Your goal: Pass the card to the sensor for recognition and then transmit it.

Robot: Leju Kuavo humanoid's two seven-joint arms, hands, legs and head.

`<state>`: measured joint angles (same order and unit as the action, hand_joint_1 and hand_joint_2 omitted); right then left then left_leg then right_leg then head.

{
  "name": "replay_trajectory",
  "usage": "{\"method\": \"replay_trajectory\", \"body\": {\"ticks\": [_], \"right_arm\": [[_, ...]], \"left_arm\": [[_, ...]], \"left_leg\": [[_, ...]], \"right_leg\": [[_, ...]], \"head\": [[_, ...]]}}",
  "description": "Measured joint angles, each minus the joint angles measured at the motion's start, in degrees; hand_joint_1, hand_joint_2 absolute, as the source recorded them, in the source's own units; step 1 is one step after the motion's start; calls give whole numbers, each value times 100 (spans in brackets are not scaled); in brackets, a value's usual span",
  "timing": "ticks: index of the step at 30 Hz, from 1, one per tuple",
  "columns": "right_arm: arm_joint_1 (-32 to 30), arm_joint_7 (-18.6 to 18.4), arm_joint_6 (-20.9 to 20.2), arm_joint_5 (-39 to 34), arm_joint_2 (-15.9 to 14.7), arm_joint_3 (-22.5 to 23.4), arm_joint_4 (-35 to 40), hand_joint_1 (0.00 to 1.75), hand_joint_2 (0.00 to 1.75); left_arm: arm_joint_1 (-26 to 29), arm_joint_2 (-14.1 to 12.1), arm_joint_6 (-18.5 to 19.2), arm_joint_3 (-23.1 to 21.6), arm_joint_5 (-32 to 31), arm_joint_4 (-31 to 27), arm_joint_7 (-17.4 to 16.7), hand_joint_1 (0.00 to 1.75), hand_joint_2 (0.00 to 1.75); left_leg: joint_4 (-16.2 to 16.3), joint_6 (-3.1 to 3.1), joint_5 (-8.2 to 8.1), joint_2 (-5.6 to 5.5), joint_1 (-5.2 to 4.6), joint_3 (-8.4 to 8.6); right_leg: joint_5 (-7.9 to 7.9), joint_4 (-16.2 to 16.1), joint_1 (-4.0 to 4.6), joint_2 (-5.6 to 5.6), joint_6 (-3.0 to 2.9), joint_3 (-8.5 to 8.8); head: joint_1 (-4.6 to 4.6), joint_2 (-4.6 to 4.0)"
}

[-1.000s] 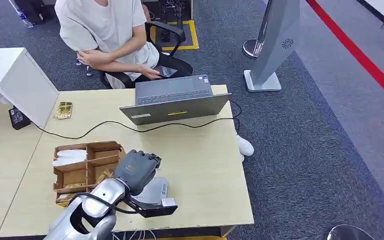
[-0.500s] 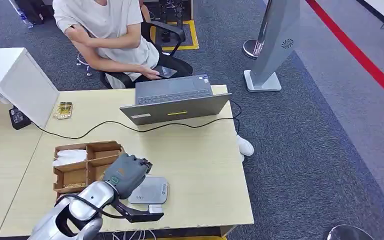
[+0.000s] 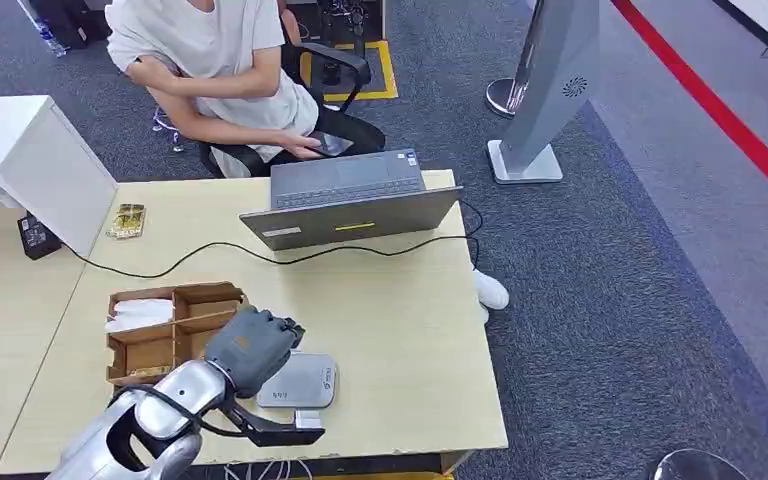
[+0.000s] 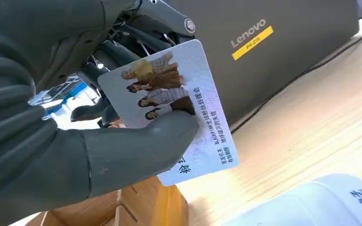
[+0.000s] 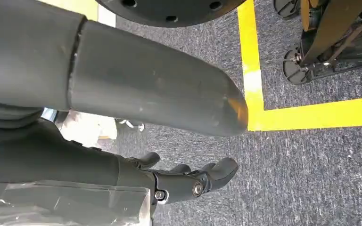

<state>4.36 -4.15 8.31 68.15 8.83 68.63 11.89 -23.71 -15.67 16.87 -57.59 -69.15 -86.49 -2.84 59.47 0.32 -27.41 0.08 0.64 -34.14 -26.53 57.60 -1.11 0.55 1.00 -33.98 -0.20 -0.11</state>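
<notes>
Over the table's near edge my left hand [image 3: 251, 345] pinches the card [image 4: 169, 110] by thumb, sensor [image 3: 302, 381] just at 4 o'clock. Card is picked; reading and handover look undone. Right hand [image 5: 188, 181] hangs empty, fingers loosely apart.

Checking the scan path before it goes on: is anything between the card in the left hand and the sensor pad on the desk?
Nothing visible does. The left hand pinches the card beside the grey sensor, whose bare top shows just past the card. The cardboard organizer sits to the side of it.
</notes>
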Motion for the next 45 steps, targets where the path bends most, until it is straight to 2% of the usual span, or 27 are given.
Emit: {"method": "replay_trajectory", "body": {"ticks": [7, 16, 24, 30, 40, 45], "right_arm": [[10, 2, 0, 7, 0, 0, 0, 0, 0], [24, 4, -2, 9, 0, 0, 0, 0, 0], [26, 2, -4, 9, 0, 0, 0, 0, 0], [26, 2, -4, 11, 0, 0, 0, 0, 0], [24, -15, -15, 87, -4, 0, 2, 0, 0], [23, -26, -76, 107, -26, 0, 2, 0, 0]], "left_arm": [[-57, 15, 37, -111, 72, 0, 42, 175, 175], [-216, 9, 234, -264, 415, 0, 369, 175, 175], [-414, -122, 409, -350, 640, -28, 411, 175, 175], [-482, -175, 431, -428, 689, -44, 409, 175, 175], [-698, -341, 791, -579, 1233, -140, 114, 175, 175], [-750, -417, 824, -579, 1449, -140, 72, 175, 175]], "left_leg": [[0, 0, 0, 1, 0, 0], [0, 0, 0, 0, 0, 0], [0, -1, 1, 0, 0, 1], [0, 0, 1, 0, 0, 0], [0, -1, 1, 0, 0, 1], [0, -1, 1, 0, 0, 1]], "right_leg": [[0, 0, 0, 1, 0, 0], [0, 0, 0, 0, 0, 0], [0, 0, 0, 0, -1, 0], [0, 0, 0, 0, -1, 0], [1, 0, 0, 0, -1, 0], [1, 1, 0, 1, -1, 0]], "head": [[0, 0], [0, 0], [0, -2], [-2, 0], [-2, 0], [-2, -2]]}}
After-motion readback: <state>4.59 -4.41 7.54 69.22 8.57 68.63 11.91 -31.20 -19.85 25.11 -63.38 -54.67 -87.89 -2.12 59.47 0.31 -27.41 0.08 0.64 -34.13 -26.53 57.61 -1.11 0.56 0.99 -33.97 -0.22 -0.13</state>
